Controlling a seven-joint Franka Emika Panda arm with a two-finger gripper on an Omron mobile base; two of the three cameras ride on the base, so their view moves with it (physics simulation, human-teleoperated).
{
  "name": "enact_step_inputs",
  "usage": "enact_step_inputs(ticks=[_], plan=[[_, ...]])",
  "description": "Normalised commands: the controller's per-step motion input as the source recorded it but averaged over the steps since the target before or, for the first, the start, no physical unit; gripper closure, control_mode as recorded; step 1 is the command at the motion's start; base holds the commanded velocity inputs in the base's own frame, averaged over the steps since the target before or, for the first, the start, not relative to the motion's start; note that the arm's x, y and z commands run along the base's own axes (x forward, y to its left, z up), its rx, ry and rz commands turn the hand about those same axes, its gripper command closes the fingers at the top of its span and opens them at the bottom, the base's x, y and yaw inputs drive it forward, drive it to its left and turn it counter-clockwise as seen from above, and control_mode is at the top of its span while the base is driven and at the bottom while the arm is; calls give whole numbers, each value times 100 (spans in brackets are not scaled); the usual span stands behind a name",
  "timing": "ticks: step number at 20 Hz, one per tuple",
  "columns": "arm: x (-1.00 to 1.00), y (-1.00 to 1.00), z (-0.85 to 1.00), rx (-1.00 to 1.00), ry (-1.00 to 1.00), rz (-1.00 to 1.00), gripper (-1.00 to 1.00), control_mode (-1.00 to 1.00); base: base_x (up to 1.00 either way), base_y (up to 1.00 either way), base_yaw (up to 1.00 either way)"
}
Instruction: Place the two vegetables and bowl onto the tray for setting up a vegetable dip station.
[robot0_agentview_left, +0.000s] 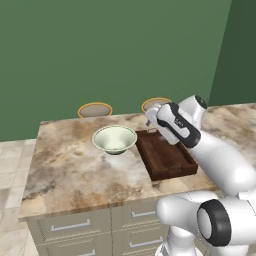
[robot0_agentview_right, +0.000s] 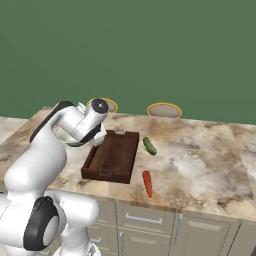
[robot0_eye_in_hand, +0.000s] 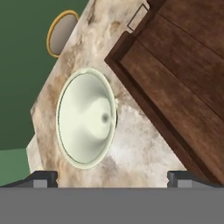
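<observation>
The pale cream-green bowl (robot0_agentview_left: 114, 138) stands upright on the marble counter, just left of the dark brown wooden tray (robot0_agentview_left: 165, 155). Nothing lies in the tray (robot0_agentview_right: 112, 156). The dark green cucumber (robot0_agentview_right: 149, 145) lies on the counter right of the tray, and the orange-red carrot (robot0_agentview_right: 147, 183) lies nearer the front edge. My gripper (robot0_eye_in_hand: 113, 178) hovers above the gap between the bowl (robot0_eye_in_hand: 86, 118) and the tray (robot0_eye_in_hand: 175, 83). It is open, its fingertips (robot0_eye_in_hand: 41, 178) wide apart with nothing between them. In the right base view my arm hides most of the bowl.
Two yellow-rimmed stool seats (robot0_agentview_left: 94, 109) (robot0_agentview_right: 164, 110) stand behind the counter (robot0_agentview_left: 70, 170) against a green wall. Drawers run below the counter's front edge. The marble right of the vegetables (robot0_agentview_right: 210, 160) is bare.
</observation>
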Motion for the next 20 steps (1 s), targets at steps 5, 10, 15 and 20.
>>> enact_step_inputs(ticks=[5,10,15,20], plan=[[21,8,-4,0,-11,0,-100,-100,0,0,0],[19,11,-9,0,-8,-1,-100,-100,0,0,0],[2,6,-17,1,-3,0,-100,-100,0,0,0],[1,3,-23,2,0,0,-100,-100,0,0,0]])
